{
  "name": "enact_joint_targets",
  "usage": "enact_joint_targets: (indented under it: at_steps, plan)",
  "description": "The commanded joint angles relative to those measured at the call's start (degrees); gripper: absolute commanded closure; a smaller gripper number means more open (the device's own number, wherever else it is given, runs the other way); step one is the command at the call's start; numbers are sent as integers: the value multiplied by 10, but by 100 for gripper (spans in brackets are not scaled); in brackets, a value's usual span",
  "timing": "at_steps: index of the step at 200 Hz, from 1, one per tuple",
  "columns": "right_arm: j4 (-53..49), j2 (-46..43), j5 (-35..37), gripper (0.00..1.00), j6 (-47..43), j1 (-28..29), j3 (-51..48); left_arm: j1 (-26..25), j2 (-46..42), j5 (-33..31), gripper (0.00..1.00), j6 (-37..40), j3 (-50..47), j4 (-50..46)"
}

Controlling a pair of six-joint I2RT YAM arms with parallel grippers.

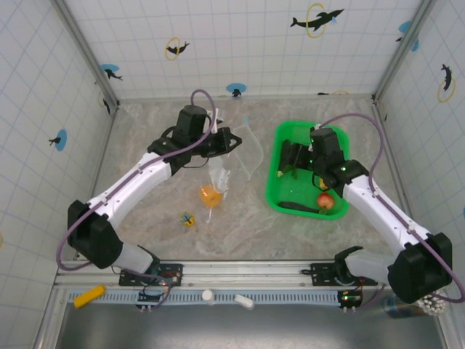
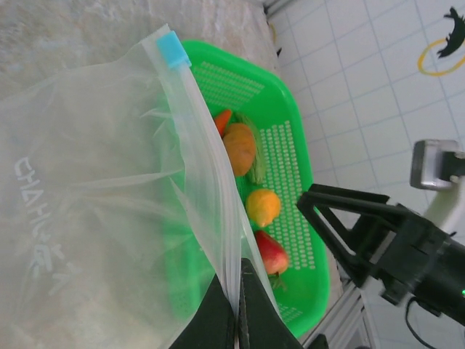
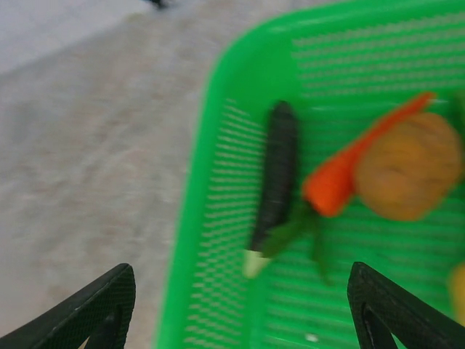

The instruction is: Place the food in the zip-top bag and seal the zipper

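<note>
Left tool [image 2: 237, 320]: pinched fully shut on the mouth edge of the bag [image 2: 94, 203], right at the zipper strip [image 2: 211, 182]. The blue tab [image 2: 176, 49] is at the far end, toward 11 o'clock from my fingers.
Why held so: I keep the bag lifted off the counter [image 1: 145, 131] so it hangs loose. I judge this keeps the mouth reachable for my other arm.
Already bagged: one orange piece [image 1: 211, 194] sits low in the hanging bag.
Right tool [image 3: 240, 269]: jaws spread wide with nothing between them, hovering over the near rim of the green basket [image 1: 276, 167], at 3 o'clock from the bag.
Food left: a dark green piece [image 3: 276, 174] at 12 o'clock from my open jaws, a carrot [image 3: 349, 171] at 1 o'clock, and yellow [image 2: 263, 206] and red [image 2: 270, 253] pieces in the same basket.
Likely next: the dark green piece, since it lies nearest.
Ignore: the small trinket [image 1: 188, 218], at 7 o'clock from the bag.
Seal: not yet done.
</note>
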Motion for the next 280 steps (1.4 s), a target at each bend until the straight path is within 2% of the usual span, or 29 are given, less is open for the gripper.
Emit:
enact_joint_targets:
  at_steps: [1,30,51,98,132,169,203,250,280]
  plan:
    - [-77,23,129,21,-7,-31,6,-19,9,31,100,34,14,-11]
    - [-67,68,74,18,54,-94,2,-21,-11,37,100,31,-31,20]
    - [-55,121,51,13,92,-101,31,-21,-28,49,100,28,-52,36]
    - [-58,255,0,14,143,-128,115,-20,-58,72,100,24,-96,64]
    - [-74,318,11,14,144,-129,168,-20,-70,79,100,31,-107,61]
    - [-75,347,8,21,147,-132,180,-18,-79,77,100,37,-109,55]
    - [-64,348,9,25,147,-143,152,-17,-86,76,100,34,-116,56]
    - [-29,319,-7,51,120,-154,127,-17,-101,66,100,24,-127,57]
    - [-28,272,-20,52,94,-153,123,-17,-102,60,100,24,-126,52]
